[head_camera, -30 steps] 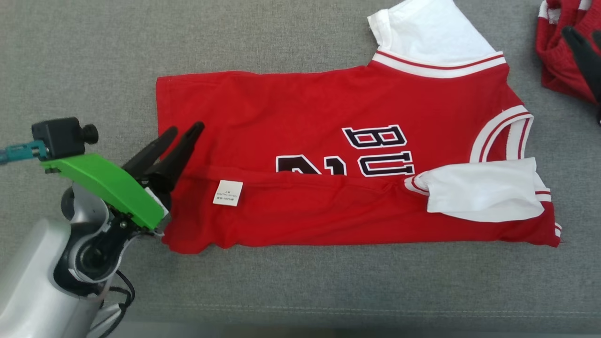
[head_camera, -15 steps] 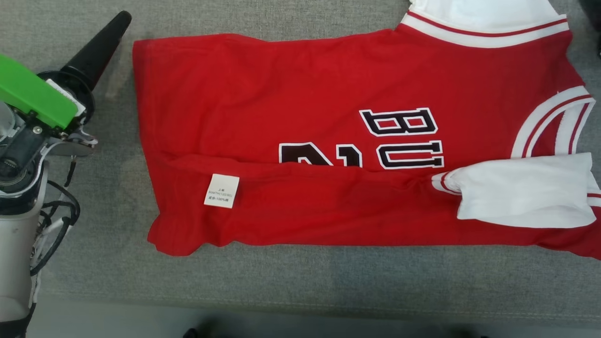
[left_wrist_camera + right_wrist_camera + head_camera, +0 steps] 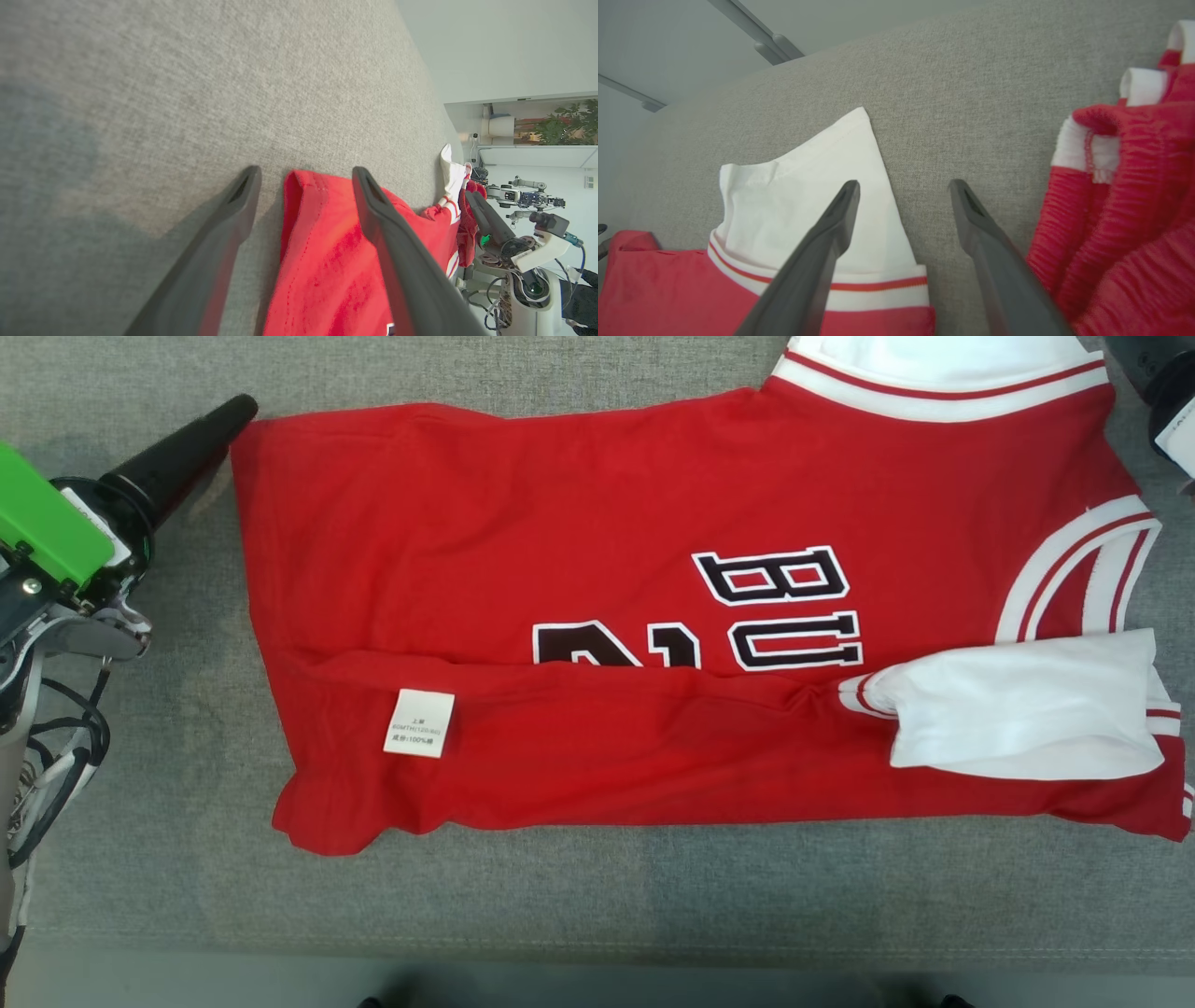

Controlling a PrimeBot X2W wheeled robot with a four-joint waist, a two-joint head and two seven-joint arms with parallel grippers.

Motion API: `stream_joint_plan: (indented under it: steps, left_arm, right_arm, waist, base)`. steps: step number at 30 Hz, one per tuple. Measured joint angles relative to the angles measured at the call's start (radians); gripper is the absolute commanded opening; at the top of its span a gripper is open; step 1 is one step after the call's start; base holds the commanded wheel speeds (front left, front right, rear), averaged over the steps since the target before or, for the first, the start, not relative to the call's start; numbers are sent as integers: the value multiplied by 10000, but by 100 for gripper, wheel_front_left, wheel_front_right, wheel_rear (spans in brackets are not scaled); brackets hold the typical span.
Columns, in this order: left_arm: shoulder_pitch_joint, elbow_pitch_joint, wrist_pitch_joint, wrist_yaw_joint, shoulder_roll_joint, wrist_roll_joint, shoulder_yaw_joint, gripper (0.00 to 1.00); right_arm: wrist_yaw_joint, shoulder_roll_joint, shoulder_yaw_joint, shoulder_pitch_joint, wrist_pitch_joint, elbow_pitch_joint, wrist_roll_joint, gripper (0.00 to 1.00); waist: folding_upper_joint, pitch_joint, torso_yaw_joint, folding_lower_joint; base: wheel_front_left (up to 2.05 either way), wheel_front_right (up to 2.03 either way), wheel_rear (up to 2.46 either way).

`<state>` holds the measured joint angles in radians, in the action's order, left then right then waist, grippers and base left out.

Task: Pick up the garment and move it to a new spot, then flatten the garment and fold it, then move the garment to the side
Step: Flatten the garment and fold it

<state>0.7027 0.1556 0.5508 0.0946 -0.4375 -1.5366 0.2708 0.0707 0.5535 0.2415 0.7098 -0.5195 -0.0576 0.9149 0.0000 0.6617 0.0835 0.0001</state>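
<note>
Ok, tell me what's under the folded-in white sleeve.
The white sleeve lies on the red jersey; red cloth shows around it; the striped neckline runs beneath it. The rest underneath is covered.

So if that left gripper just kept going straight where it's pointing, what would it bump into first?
Probably the red basketball jersey with white trim: its hem corner sits right between the open fingers of the left gripper. Past it lies grey woven upholstery. Its height above the cloth is unclear.

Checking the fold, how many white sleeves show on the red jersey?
2: the far sleeve sticks out beyond the jersey; the near sleeve lies folded onto it.
</note>
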Motion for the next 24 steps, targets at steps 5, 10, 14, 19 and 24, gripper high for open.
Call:
stream_joint_plan:
  steps: [5,10,14,19,24]
  left_arm:
    - [1,-12,606,19,-169,-96,228,100]
    - [0,-42,1012,25,-174,-249,268,100]
    - [0,-144,1233,25,-127,-437,407,63]
    - [0,-265,1361,25,211,-445,690,33]
    - [0,-257,1438,10,259,-445,819,25]
  right_arm:
    - [-2,-19,6,6,10,-303,-8,100]
    - [-102,-92,81,125,6,-497,-6,100]
    - [-190,-81,159,195,-94,-665,8,100]
    - [-330,-12,332,211,-464,-897,123,100]
    - [-531,-50,652,297,-840,-953,242,100]
  waist:
    - [0,-165,0,0]
    - [0,-214,24,-1]
    - [0,-211,51,-1]
    - [0,-205,171,-1]
    - [0,-236,239,-1]
  base:
    - [0,0,0]
    - [0,0,0]
    - [0,0,0]
    - [0,0,0]
    - [0,0,0]
